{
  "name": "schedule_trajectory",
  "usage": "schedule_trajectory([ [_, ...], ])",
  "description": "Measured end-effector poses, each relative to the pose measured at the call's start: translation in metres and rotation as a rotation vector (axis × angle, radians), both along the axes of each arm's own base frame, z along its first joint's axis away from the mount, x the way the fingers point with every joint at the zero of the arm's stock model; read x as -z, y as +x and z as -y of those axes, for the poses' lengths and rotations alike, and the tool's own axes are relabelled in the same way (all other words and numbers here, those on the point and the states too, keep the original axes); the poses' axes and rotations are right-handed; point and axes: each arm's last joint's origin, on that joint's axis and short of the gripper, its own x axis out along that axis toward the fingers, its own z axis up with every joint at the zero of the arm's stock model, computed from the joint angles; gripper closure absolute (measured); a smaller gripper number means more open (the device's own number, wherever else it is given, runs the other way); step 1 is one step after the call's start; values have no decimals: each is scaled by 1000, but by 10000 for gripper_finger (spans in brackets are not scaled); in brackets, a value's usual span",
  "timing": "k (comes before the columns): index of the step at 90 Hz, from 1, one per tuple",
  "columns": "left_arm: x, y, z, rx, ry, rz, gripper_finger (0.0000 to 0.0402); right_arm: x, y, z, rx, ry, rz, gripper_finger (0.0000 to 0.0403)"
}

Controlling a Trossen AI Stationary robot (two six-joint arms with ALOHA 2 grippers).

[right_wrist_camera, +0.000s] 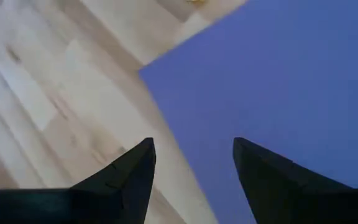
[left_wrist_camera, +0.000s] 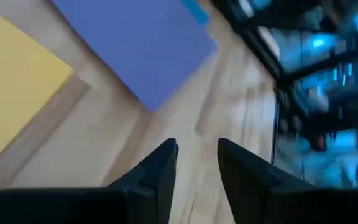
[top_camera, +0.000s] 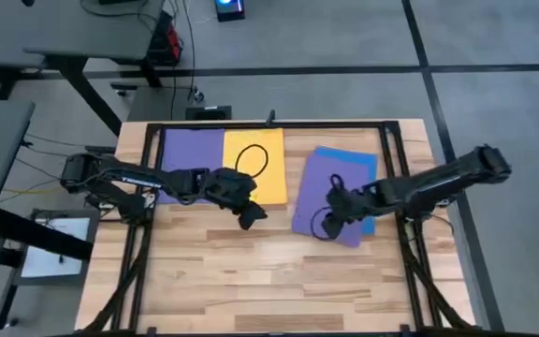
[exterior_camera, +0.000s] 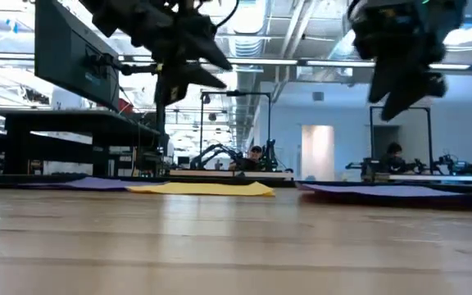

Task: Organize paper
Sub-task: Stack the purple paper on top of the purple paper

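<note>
Over the purple sheet's (top_camera: 324,194) near edge hangs the parted right pincer (top_camera: 323,225).

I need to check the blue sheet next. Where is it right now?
In the high view the blue sheet lies on the table's right half, mostly covered by a tilted purple sheet, only its far and right edges showing; the right tool hovers nearby.

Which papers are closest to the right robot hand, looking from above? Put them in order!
From the right end effector:
1. Tilted purple sheet, right beneath it.
2. Blue sheet, under that purple one, peeking out behind.
3. Yellow sheet, mid-table.
4. Other purple sheet, far left.
</note>
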Motion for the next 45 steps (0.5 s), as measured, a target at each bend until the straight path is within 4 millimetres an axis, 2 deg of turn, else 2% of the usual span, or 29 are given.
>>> schedule_trajectory([
  [11,15,10,0,-62,-101,-39,299,1,-9,-8,6,-40,-37,198],
  [26,44,25,1,-122,-217,-92,299,15,-12,-17,-19,-56,-57,198],
  [45,70,49,4,-76,-319,14,299,30,-23,-31,59,-7,-65,198],
])
